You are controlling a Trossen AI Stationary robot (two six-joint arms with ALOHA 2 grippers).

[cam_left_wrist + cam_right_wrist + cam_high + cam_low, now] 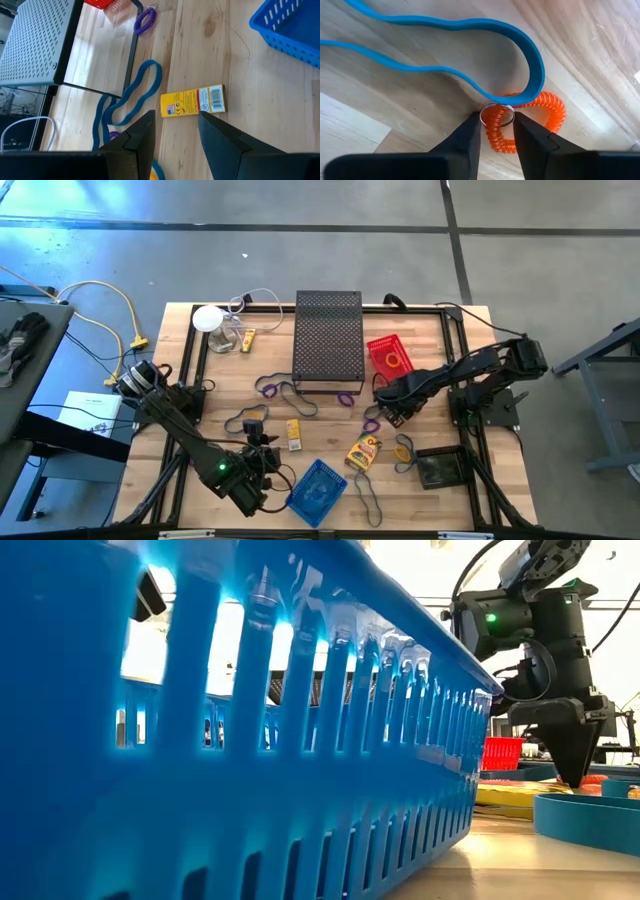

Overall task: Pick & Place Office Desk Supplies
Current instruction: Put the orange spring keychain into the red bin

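An orange coil with a metal ring lies on the wooden table, partly under a blue rubber band. My right gripper points down over it, near the table's middle right, closing on the ring. My left gripper hangs open above a yellow-and-red packet that lies flat at the table's near middle. A second blue band and a purple coil lie beyond that packet. Another yellow-and-red packet lies to the right of it. My right gripper has the coil's metal ring between its two fingertips, one finger on each side. The fingers come from above and point down. Ring and coil lie on the table, with the blue band's bend across the coil's far side.
A tall black mesh box stands at the table's far middle, with a red basket to its right. A blue basket sits at the near edge and fills the low view. A white round object lies far left.
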